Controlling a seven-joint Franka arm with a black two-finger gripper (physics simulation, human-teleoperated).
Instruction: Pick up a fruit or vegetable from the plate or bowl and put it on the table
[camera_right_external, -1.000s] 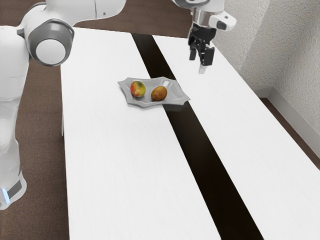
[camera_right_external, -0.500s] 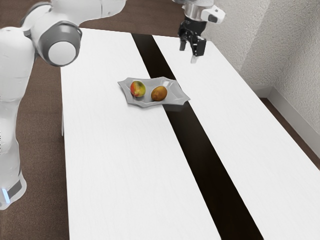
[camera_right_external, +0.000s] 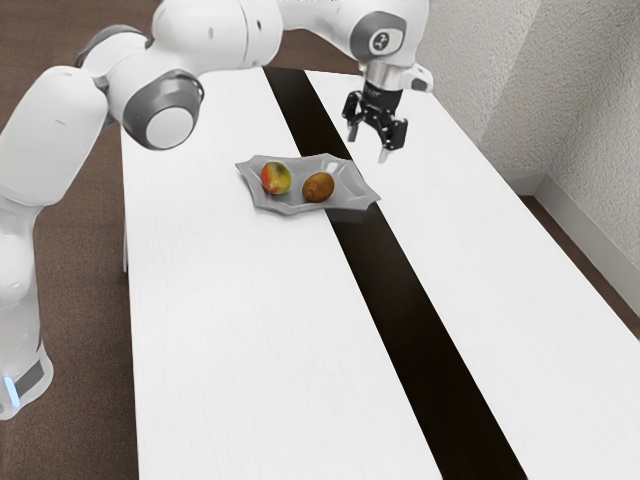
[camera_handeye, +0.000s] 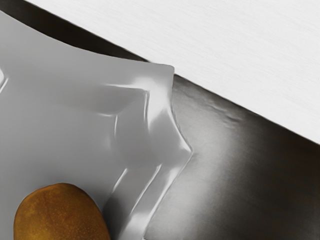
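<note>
- Two candidates, a red-yellow fruit (camera_right_external: 276, 178) and a brown fruit (camera_right_external: 318, 187), both sitting on the grey plate (camera_right_external: 351, 187).
- Gripper (camera_right_external: 368, 146) is empty, fingers spread wide, so imo it's the approach step.
- Next move: line up over one, then drop down around it.
- Round mark (camera_right_external: 382, 41) on the arm (camera_right_external: 215, 35), maybe a logo, but too small for me to read.

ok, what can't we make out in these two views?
- Brown fruit, near end: cut off by the wrist view's lower edge.
- Plate, rest of its outline: cut off by the wrist view's left and lower edges.
- Undersides of the brown fruit and red-yellow fruit: exterior view, hidden by the fruits themselves.
- Part of the table's far edge: exterior view, behind the arm.
- Hand, finger pad surfaces: exterior view, too small.
</note>
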